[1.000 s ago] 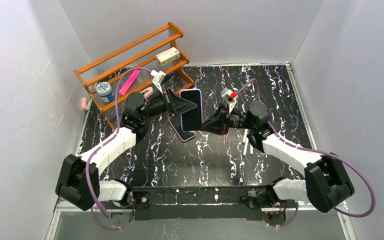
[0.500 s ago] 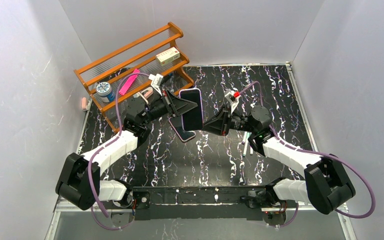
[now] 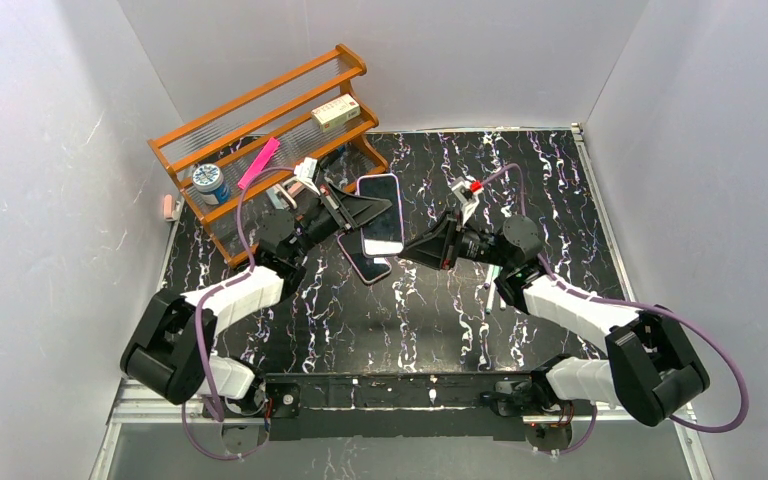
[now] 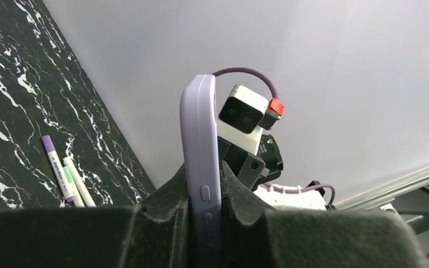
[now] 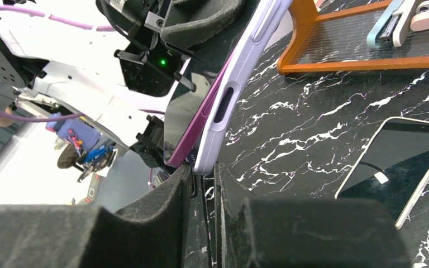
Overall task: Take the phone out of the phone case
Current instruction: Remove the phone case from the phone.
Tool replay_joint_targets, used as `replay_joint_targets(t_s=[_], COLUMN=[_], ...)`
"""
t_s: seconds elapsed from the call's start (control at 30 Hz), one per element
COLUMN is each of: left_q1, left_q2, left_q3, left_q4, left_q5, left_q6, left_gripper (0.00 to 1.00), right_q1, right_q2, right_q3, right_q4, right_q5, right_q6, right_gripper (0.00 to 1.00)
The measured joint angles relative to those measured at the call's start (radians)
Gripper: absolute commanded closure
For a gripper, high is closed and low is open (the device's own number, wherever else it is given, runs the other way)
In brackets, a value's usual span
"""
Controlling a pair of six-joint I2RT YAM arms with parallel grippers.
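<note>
**Together, the left gripper (image 3: 363, 207) and right gripper (image 3: 406, 251) hold the phone case (image 4: 200, 139) off the table (image 3: 560, 180)**

Top view: the phone (image 3: 382, 218) sits in its case and hangs tilted in the air, screen toward the camera. It is over the middle of the black marbled table, just in front of a wooden rack (image 3: 260, 130). The left gripper is clamped on the case's left long edge. The right gripper is pinched on its near right corner. A second phone (image 3: 365, 266) lies flat on the table underneath, partly hidden by the held one. Three pens (image 3: 491, 290) lie beside the right arm.

Left wrist view: the foam fingers (image 4: 162, 206) press on both faces of the lavender case. The case stands edge-on, and its side buttons face the camera in the gap between the fingers. The right arm's wrist camera (image 4: 244, 116) shows just behind the case. The pens lie on the table to the left.

Right wrist view: the fingers (image 5: 173, 195) are drawn in to a narrow slot, with the case's lower corner in it. Above them, the phone's dark glass and magenta edge stand slightly away from the lavender shell, and the gap widens toward that corner. Higher up, the left gripper's pad presses on the case. The second phone lies screen up on the table at right. The rack's orange base is behind it.
</note>
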Motion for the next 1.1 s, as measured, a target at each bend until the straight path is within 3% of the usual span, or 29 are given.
replay_joint_targets(t_s=[0.57,0.67,0.77,0.83,0.97,1.1], left_q1=[-0.056,-0.056,-0.056,-0.056,-0.056,-0.065], left_q2=[0.064,0.103,0.144,0.168,0.221,0.264], left_q3=[-0.018,-0.006,0.016,0.031,0.052,0.08], left_q4=[0.088,0.099,0.115,0.125,0.135,0.087], left_q5=[-0.095,-0.094,-0.087,-0.083,-0.08,-0.07], left_q6=[-0.077,-0.08,-0.084,-0.085,-0.084,-0.069], left_gripper=[1.0,1.0,0.99,0.94,0.83,0.59], right_q1=[-0.024,-0.035,-0.048,-0.058,-0.08,-0.105], right_q2=[0.085,0.103,0.106,0.106,0.105,0.097], right_q3=[-0.013,-0.013,-0.013,-0.013,-0.014,-0.04], right_q4=[0.167,0.166,0.163,0.155,0.1,0.051], right_q5=[0.138,0.123,0.119,0.121,0.127,0.146], right_q6=[0.134,0.14,0.142,0.138,0.137,0.146], right_gripper=[0.72,0.77,0.89,0.99,0.99,0.99])
